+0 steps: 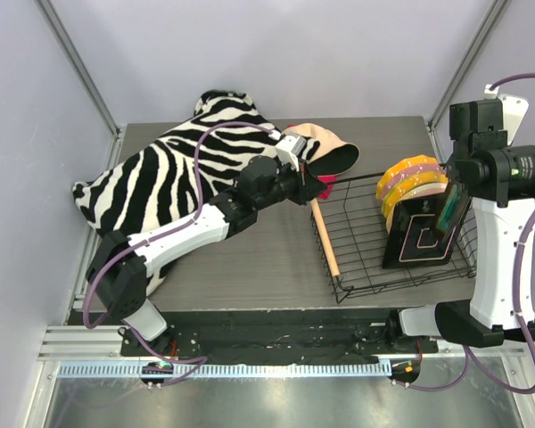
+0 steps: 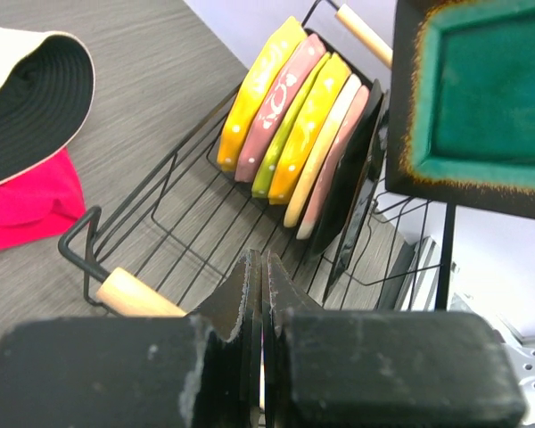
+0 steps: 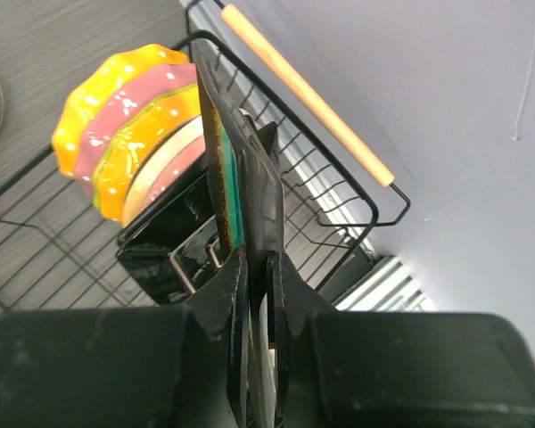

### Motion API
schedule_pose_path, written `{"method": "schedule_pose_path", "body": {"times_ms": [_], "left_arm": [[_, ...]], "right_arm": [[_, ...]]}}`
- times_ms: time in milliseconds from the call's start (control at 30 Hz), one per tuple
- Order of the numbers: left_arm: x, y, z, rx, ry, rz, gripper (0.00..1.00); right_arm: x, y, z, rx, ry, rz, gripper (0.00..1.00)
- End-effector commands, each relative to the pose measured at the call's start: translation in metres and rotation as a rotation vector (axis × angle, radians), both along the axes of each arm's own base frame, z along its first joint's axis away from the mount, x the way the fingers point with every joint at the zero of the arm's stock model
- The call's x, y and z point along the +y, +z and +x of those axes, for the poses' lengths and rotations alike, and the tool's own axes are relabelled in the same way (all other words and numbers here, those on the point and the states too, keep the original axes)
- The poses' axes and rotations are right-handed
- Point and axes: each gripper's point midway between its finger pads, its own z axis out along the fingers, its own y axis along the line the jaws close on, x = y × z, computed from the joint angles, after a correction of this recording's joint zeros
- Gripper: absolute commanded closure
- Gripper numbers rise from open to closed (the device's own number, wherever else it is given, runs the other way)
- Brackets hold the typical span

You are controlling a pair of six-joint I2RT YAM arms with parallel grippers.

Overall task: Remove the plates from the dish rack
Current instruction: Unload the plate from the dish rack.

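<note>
Watching remotely, I see the right jaws clamped on the edge of a dark square plate (image 2: pixel 481 89) with a teal centre, held upright over the right side of the dish rack (image 1: pixel 366 259). More plates (image 2: pixel 294 125) stand on edge in a row at the rack's far end. The left jaws are closed and empty, hovering by the rack's left handle (image 1: pixel 325 236), near a peach hat (image 1: pixel 321 138) on the desk (image 1: pixel 267 259).

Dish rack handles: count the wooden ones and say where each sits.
2. The left handle lies along the dish rack's left end; the right handle lies along its right end. None appears hidden.
</note>
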Motion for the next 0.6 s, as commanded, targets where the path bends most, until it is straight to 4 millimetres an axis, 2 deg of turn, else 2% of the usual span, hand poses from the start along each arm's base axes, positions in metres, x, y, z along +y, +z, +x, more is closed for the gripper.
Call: {"method": "schedule_pose_path", "body": {"times_ms": [0, 333, 567], "left_arm": [[0.000, 0.046, -0.001, -0.079, -0.003, -0.065, 1.00], [0.002, 0.047, -0.001, -0.084, -0.001, -0.059, 1.00], [0.004, 0.053, -0.003, -0.095, -0.004, -0.063, 1.00]], "right_arm": [[0.020, 0.032, -0.001, -0.185, 0.066, 0.122, 0.99], [0.026, 0.030, -0.003, -0.185, 0.095, 0.150, 0.99], [0.036, 0.037, -0.004, -0.217, 0.143, 0.196, 0.99]]}}
